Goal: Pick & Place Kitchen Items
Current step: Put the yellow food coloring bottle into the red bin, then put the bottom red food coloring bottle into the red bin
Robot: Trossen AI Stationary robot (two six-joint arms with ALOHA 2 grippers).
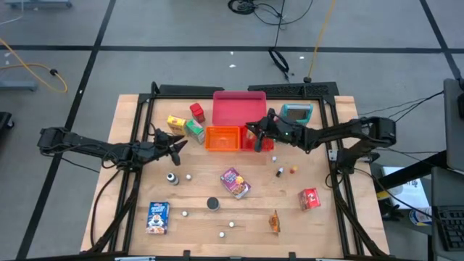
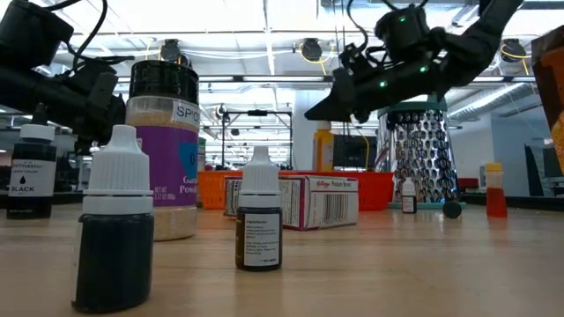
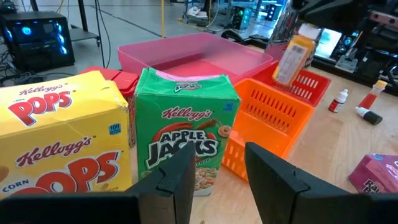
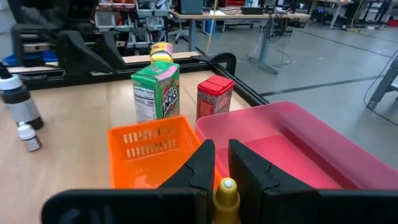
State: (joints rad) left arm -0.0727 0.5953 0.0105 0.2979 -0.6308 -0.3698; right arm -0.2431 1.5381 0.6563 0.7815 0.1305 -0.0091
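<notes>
My right gripper (image 1: 255, 135) is shut on a small yellow bottle (image 3: 292, 55) and hovers over the red bin (image 1: 265, 143), beside the orange bin (image 1: 223, 138). My left gripper (image 3: 217, 180) is open and level, just in front of the green Apple Jacks box (image 3: 186, 137). The yellow Corn Pops box (image 3: 62, 137) stands upright next to that box. A red box (image 4: 213, 96) stands behind them, by the pink tray (image 1: 239, 107). Other groceries lie scattered on the near half of the table. My right gripper pinches the yellow bottle between its two fingers; the bottle's rounded yellow end (image 4: 226, 190) shows in the gap. The fingers come from above, slanting from the table's right. The bottle hangs tilted below them, lifted clear above the red bin (image 3: 308, 84).
A purple packet (image 1: 235, 181), a red packet (image 1: 310, 198), a blue box (image 1: 157, 216), a black can (image 1: 212, 204), tiny bottles and white balls lie on the near half. A teal grater (image 1: 297, 112) lies at the far right. The black frame rails edge the table.
</notes>
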